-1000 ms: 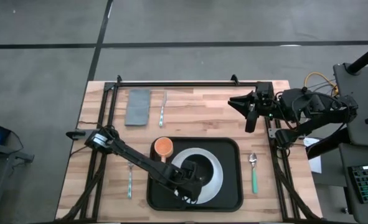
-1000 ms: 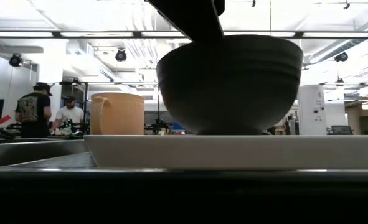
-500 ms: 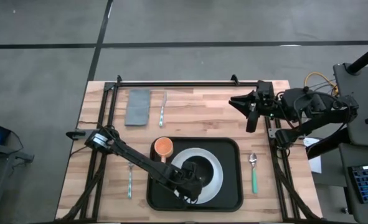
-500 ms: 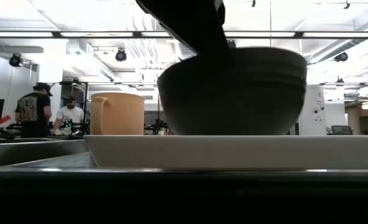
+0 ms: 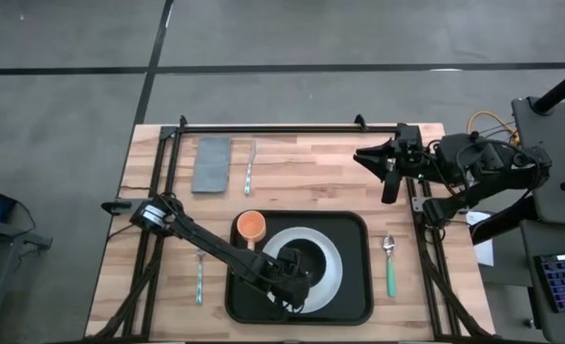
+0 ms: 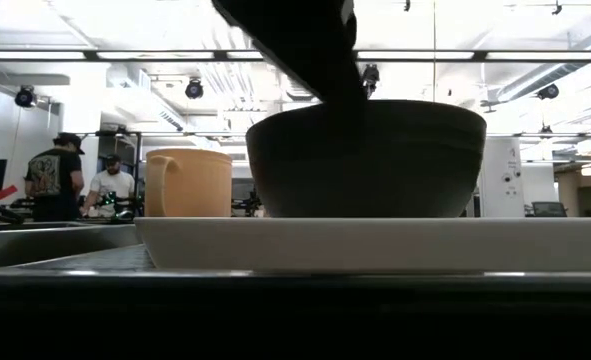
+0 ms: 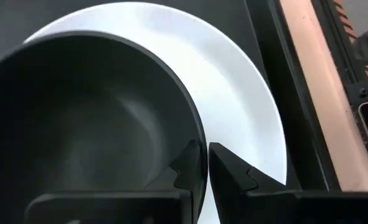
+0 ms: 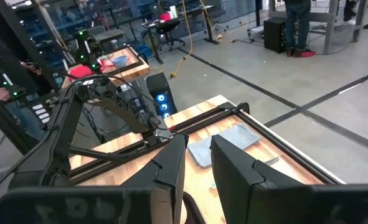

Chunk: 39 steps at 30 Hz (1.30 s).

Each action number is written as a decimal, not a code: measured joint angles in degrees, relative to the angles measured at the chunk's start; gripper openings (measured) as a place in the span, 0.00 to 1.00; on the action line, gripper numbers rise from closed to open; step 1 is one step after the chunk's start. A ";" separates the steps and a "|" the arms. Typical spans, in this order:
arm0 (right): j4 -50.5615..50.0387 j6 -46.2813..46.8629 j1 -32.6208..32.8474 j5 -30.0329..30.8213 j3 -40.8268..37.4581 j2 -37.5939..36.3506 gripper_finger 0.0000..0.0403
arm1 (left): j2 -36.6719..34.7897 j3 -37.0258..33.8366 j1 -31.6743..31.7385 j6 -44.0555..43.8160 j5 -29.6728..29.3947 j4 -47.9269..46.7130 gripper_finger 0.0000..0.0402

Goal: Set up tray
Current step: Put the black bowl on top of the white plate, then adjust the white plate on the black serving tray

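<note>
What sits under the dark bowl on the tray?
The bowl rests on a white plate, which lies in the black tray. The left tool pinches the bowl's rim. The plate's middle is covered by the bowl.

Even, diffuse overhead light falls on the bench, casting only faint shadows. In the low view, bright ceiling strip lights glare behind a backlit dark bowl, which reads nearly as a silhouette, and the near foreground is black. The white plate shows soft, slightly blurred edges up close.
</note>
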 joint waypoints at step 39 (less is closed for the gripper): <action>-5.17 42.10 20.42 -20.29 -33.12 8.31 0.17 | -51.72 -27.32 -0.31 0.07 -19.56 22.09 0.12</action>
